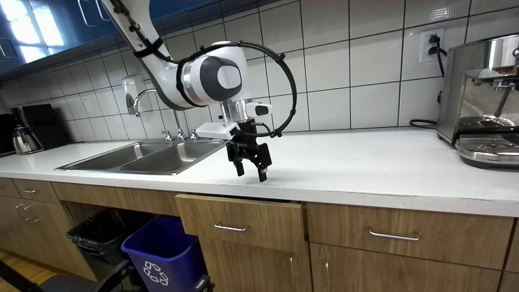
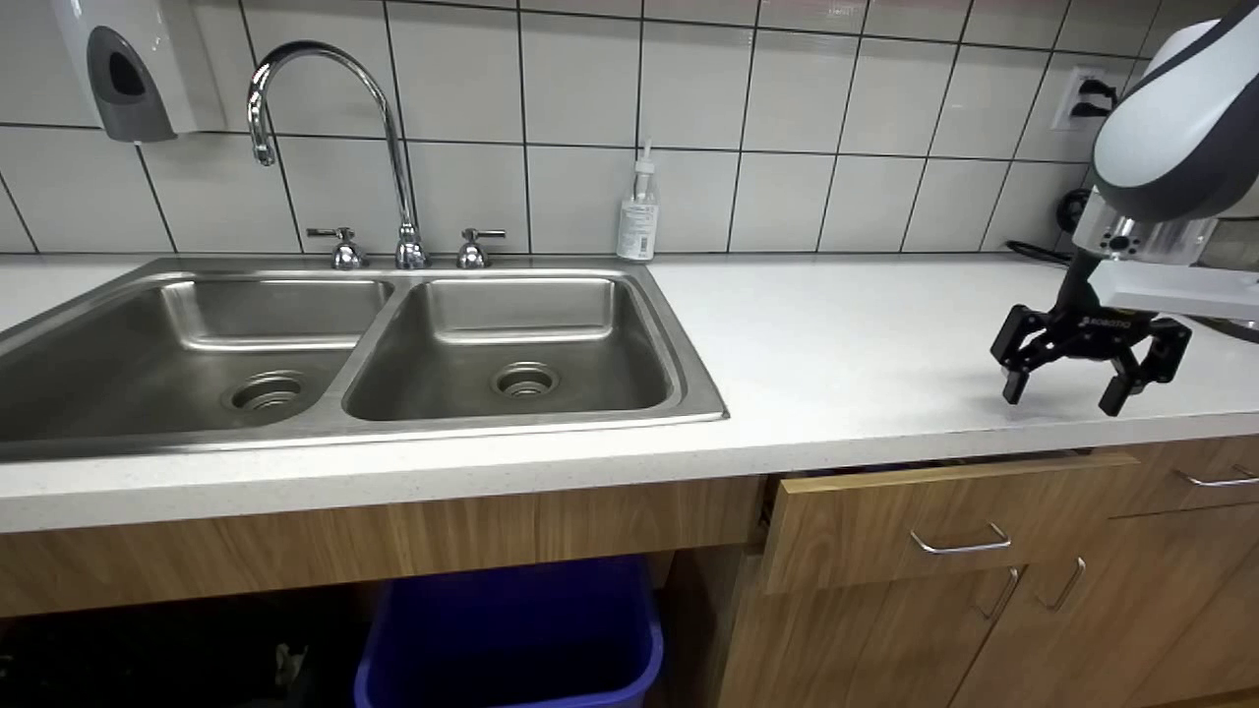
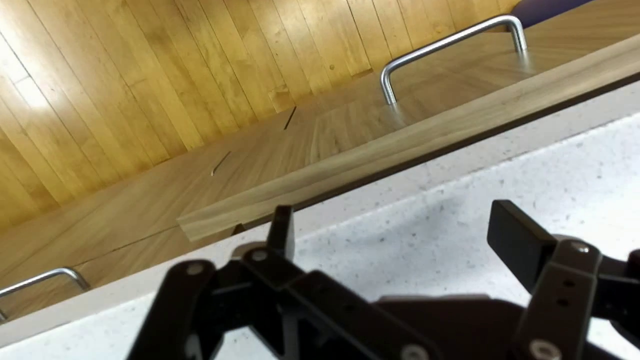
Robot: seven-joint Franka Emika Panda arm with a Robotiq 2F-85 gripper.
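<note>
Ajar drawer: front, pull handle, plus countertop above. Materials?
Drawer front: satin-looking wood, or a wood-look veneer or laminate; brown grain shows, core hidden.
Pull handle: smooth, shiny metal, probably steel or chrome-plated, judging by bright highlights along the bar.
Countertop: white, smooth, likely solid surface, quartz or laminate; fine dark specks in the wrist view, exact type unclear.

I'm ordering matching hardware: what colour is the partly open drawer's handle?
The handle is silver, clearest in the wrist view.

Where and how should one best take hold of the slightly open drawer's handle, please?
I would grip the drawer handle at mid-bar, from the front, closing above and below: it runs horizontally and stands off the drawer front, leaving a gap.
</note>
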